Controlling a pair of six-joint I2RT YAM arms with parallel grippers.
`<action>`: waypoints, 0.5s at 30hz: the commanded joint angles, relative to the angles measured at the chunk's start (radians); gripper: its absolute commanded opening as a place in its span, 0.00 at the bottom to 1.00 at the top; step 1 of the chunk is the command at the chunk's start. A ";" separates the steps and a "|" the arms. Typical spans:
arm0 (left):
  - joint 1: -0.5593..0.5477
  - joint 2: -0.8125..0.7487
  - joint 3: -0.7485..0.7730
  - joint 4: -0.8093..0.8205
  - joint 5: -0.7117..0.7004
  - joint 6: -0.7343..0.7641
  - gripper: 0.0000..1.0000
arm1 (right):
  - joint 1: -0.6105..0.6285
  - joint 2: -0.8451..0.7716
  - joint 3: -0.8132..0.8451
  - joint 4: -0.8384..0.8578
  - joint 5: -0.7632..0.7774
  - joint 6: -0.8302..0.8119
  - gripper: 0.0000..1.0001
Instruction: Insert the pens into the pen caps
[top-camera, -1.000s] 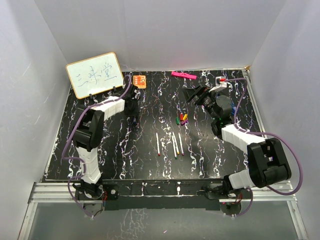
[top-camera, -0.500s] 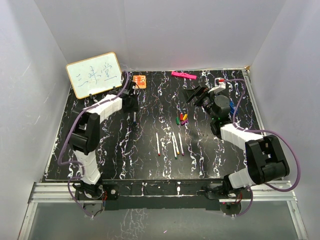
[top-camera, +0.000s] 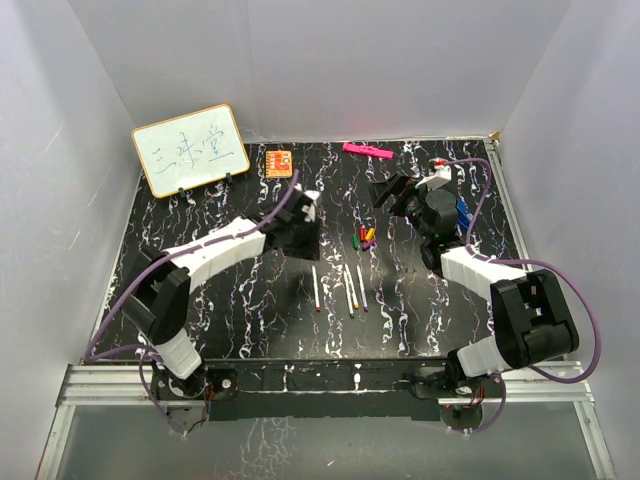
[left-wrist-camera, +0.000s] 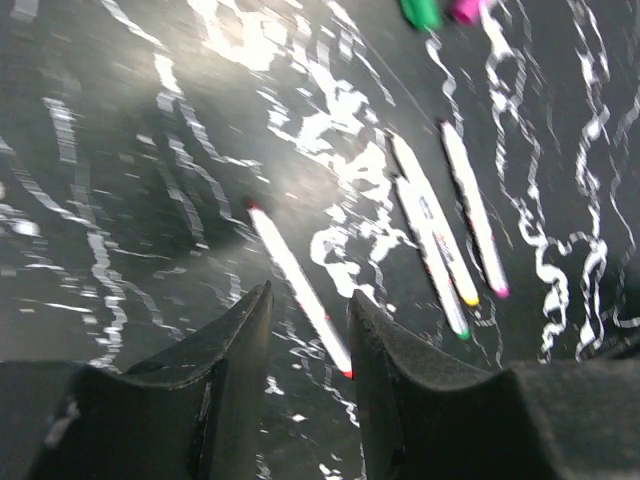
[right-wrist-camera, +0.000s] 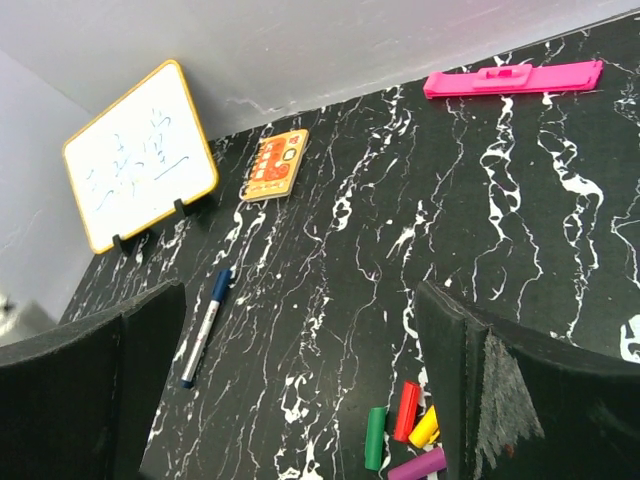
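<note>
Several white pens lie side by side mid-table; the red-tipped pen (left-wrist-camera: 300, 290) (top-camera: 315, 288) is leftmost, with the yellow-tipped pen (left-wrist-camera: 432, 230), green-tipped pen (left-wrist-camera: 428, 255) and pink-tipped pen (left-wrist-camera: 472, 222) to its right. My left gripper (left-wrist-camera: 310, 300) (top-camera: 304, 240) hovers just over the red-tipped pen, jaws narrowly open and holding nothing. The green cap (right-wrist-camera: 375, 438), red cap (right-wrist-camera: 406, 411), yellow cap (right-wrist-camera: 424, 428) and purple cap (right-wrist-camera: 418, 465) lie clustered (top-camera: 365, 238). My right gripper (right-wrist-camera: 300, 290) (top-camera: 387, 190) stands wide open above and behind them. A pen with a blue cap on it (right-wrist-camera: 205, 328) lies further left.
A small whiteboard (top-camera: 190, 150) stands at the back left, with an orange card (top-camera: 279, 161) beside it. A flat pink bar (top-camera: 366, 151) lies at the back edge. White walls close in three sides of the black marbled table (top-camera: 200, 330).
My left arm has swung from the back left, near the orange card, to the middle over the loose pens, and its jaws have parted a little. The right arm has barely moved.
</note>
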 joint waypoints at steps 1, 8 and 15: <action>-0.073 -0.034 -0.030 -0.041 0.040 -0.046 0.36 | -0.005 -0.034 0.026 0.019 0.048 -0.023 0.97; -0.114 0.040 0.008 -0.124 0.023 -0.065 0.42 | -0.005 -0.060 0.001 0.018 0.048 -0.027 0.98; -0.159 0.088 0.062 -0.214 -0.023 -0.089 0.42 | -0.005 -0.058 -0.005 0.018 0.052 -0.023 0.98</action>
